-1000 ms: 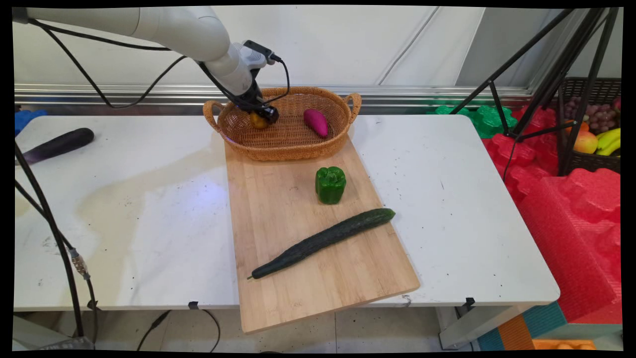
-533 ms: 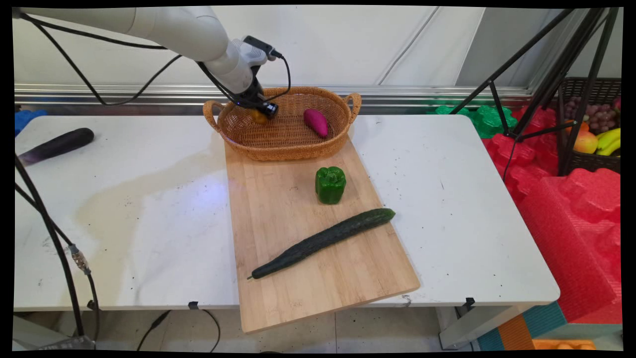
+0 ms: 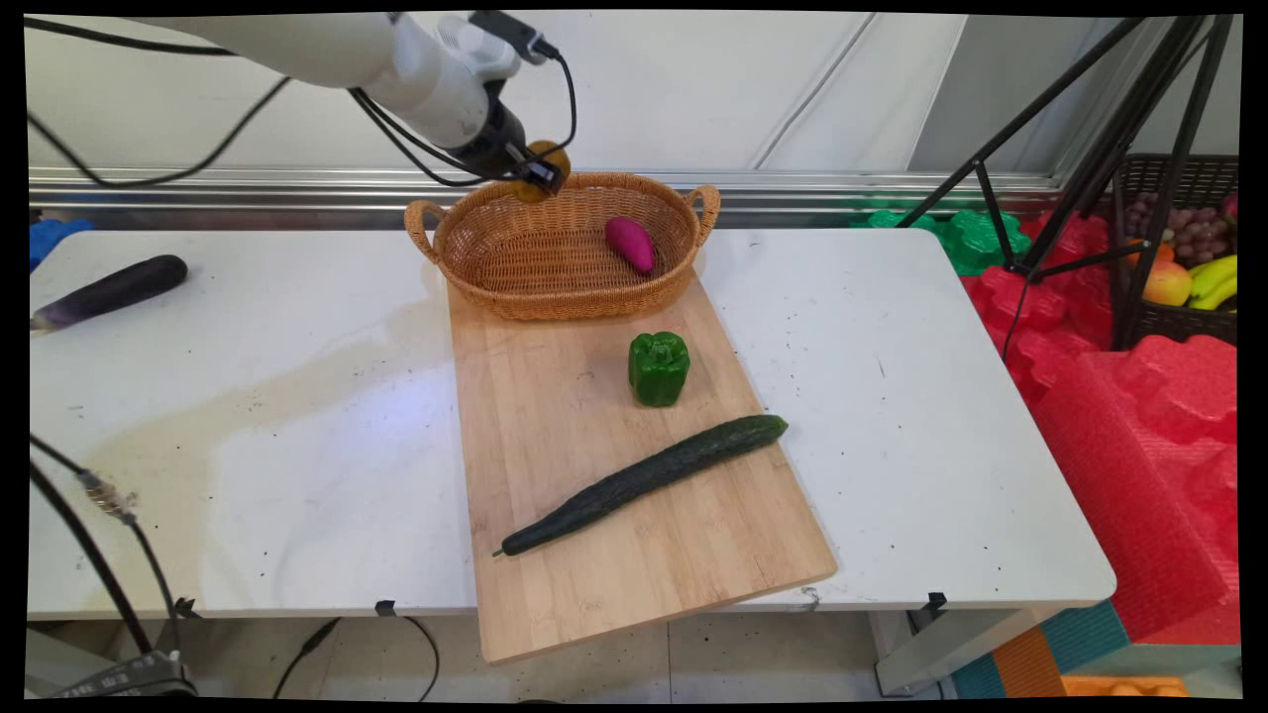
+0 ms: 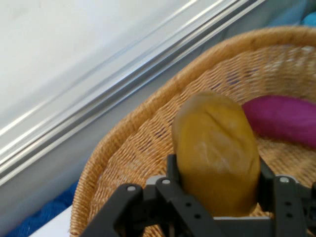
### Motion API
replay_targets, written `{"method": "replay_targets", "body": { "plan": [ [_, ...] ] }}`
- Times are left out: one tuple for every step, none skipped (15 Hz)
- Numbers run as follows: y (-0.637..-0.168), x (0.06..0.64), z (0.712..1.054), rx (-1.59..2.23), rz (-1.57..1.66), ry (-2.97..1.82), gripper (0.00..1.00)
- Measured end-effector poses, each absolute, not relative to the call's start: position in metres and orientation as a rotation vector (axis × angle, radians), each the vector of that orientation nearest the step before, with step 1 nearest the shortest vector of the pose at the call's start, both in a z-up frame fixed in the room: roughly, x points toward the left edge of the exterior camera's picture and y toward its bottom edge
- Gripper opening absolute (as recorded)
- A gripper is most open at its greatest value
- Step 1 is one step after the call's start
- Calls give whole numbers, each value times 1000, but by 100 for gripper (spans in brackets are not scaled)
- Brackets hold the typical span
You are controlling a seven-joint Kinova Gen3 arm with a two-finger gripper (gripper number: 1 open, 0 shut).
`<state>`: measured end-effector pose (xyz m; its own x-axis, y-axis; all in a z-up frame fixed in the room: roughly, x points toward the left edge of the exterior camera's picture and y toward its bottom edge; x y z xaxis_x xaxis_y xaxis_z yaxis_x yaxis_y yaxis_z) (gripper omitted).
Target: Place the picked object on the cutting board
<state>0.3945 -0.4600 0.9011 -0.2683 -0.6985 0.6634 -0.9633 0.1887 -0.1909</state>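
My gripper point(image 3: 540, 174) is shut on a yellow-brown potato point(image 3: 548, 158) and holds it in the air above the back left rim of a wicker basket point(image 3: 495, 287). In the hand view the potato point(image 4: 217, 153) stands between the two fingers, with the basket point(image 4: 128, 148) below it. A purple sweet potato point(image 3: 631, 244) lies inside the basket on its right side, and it shows in the hand view point(image 4: 284, 116) behind the potato.
The basket sits on the far end of a wooden cutting board point(image 3: 555, 416). A green bell pepper point(image 3: 659, 367) and a long cucumber point(image 3: 644, 482) lie on the board. A dark eggplant point(image 3: 109, 290) rests at the table's far left. Black cables hang at left.
The gripper has risen out of the basket with the potato in it, from the basket's floor to above its back rim.
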Motion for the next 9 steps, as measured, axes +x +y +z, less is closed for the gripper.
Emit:
{"method": "replay_targets", "body": {
  "plan": [
    [-448, 393, 910, 1518, 832, -2041, 0],
    [-435, 392, 917, 1484, 836, -2046, 0],
    [-423, 391, 922, 1454, 837, -2056, 0],
    [-410, 390, 927, 1420, 834, -2069, 0],
    [-396, 390, 930, 1387, 826, -2087, 0],
    [-384, 389, 932, 1360, 816, -2103, 0],
    [-370, 388, 933, 1331, 800, -2123, 0],
    [-357, 386, 934, 1304, 781, -2145, 0],
    [-344, 384, 933, 1275, 760, -2171, 0]
  ]
}}
